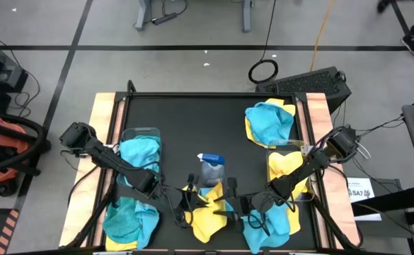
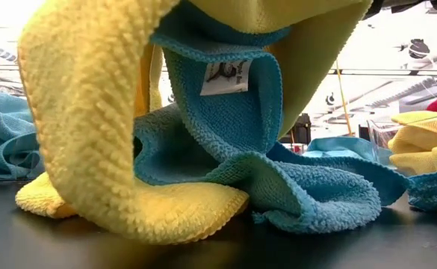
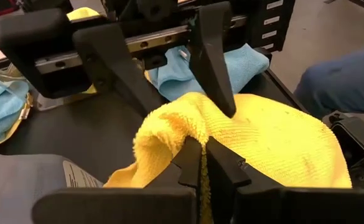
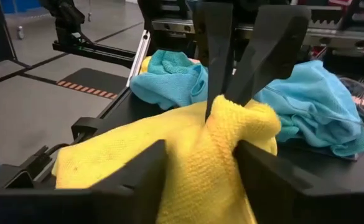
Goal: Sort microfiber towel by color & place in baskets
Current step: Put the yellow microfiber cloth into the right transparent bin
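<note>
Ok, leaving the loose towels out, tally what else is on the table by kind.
Clear baskets: 2
Spray bottle: 1
End effectors: 2, the left end effector and the right end effector, both at one yellow towel
Total: 5

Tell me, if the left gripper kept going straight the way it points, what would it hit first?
Most likely the right gripper. The left gripper, shut on the yellow towel, faces it directly, with the same towel between them. How far apart they are is hard to judge.
</note>
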